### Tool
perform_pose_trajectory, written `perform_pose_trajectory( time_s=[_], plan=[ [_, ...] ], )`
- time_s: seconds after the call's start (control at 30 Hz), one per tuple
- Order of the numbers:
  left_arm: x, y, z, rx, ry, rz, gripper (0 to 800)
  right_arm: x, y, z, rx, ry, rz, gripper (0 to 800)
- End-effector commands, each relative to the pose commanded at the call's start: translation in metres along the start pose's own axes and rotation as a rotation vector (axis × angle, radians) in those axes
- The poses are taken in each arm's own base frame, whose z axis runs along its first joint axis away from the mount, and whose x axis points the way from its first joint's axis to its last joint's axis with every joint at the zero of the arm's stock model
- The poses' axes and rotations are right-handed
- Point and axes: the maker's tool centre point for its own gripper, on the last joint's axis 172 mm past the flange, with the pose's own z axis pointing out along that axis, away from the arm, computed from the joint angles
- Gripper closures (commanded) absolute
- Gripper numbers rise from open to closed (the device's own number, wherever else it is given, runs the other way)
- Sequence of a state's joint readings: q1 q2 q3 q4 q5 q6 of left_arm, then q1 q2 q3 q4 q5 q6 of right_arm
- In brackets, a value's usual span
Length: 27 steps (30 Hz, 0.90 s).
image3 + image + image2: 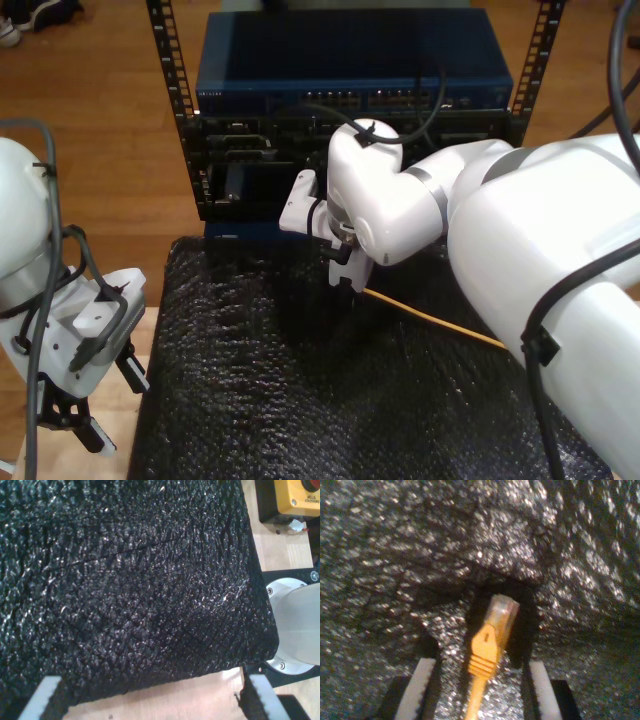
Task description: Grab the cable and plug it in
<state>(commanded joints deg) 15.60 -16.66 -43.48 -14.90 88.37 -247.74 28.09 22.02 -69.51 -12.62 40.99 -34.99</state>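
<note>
Where my second gripper (480, 690) serves as the active end effector, its two pale fingers (417, 685) stand on either side of the cable (487, 655), close to it; whether they press on its orange boot cannot be told. The clear plug (502, 611) points away from the end effector toward the black foam mat (395, 555). Seen from the exterior view, this end effector (345, 280) hangs low over the mat (300, 400), in front of the equipment rack (350, 90), and the cable (440, 322) runs from it toward the exterior view's right, along the mat and under the white arm (520, 230).

My first gripper (150, 700) is spread wide, its white fingertips (45, 695) well apart with nothing between them. It hovers above the mat's edge (125, 580) and the bare wooden table (175, 700). A yellow emergency-stop box (295, 497) sits nearby on the table. In the exterior view this end effector (85, 420) sits at the lower left corner, beside the mat.
</note>
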Motion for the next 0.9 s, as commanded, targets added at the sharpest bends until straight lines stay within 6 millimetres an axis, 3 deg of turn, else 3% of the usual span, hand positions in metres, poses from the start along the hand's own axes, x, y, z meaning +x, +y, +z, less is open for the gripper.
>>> perform_pose_trajectory(
  time_s=[0.5, 0.9],
  plan=[
    [0.0, 0.0, 0.001, -0.001, 0.001, 0.0, 0, 0.007, 0.006, -0.005, -0.021, 0.005, 0.02, 418],
    [0.0, 0.0, 0.0, 0.0, 0.0, 0.002, 0, 0.011, 0.004, 0.003, -0.015, -0.003, 0.013, 443]
  ],
)
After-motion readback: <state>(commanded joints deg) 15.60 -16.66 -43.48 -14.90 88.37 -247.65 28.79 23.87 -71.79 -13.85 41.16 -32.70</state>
